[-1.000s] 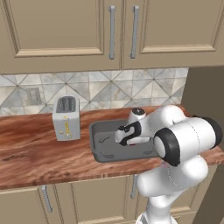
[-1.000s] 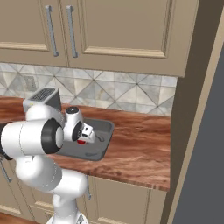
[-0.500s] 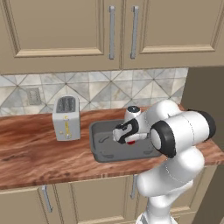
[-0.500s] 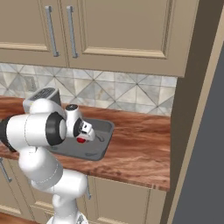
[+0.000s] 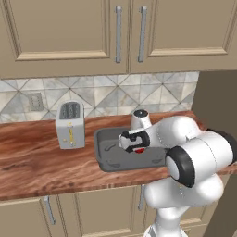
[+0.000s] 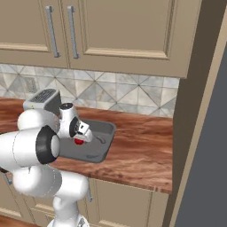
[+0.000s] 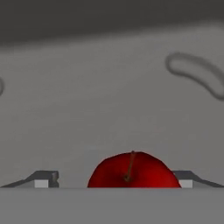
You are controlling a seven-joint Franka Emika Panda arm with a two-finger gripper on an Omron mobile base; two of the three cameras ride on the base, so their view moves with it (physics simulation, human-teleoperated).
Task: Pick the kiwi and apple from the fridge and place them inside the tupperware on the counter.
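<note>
The red apple (image 7: 133,173) lies low in the dark grey tupperware (image 5: 111,155) on the wood counter (image 5: 37,162). My gripper (image 7: 113,181) is open around it, with a gap between the apple and the left fingertip (image 7: 43,179). From the left base view, the gripper (image 5: 134,147) points down into the tray with the apple (image 5: 139,149) at its tips. In the right base view the apple (image 6: 79,142) shows under the hand (image 6: 80,135), inside the tupperware (image 6: 99,133). The kiwi is out of view.
A silver toaster (image 5: 70,124) stands on the counter left of the tray, and it appears behind my arm as the toaster (image 6: 43,99). Beige wall cabinets hang above. A tall panel and the grey fridge side (image 6: 208,155) close off the right.
The hand with the apple has shifted a little to the left and higher over the tray. The toaster and tray have not moved.
</note>
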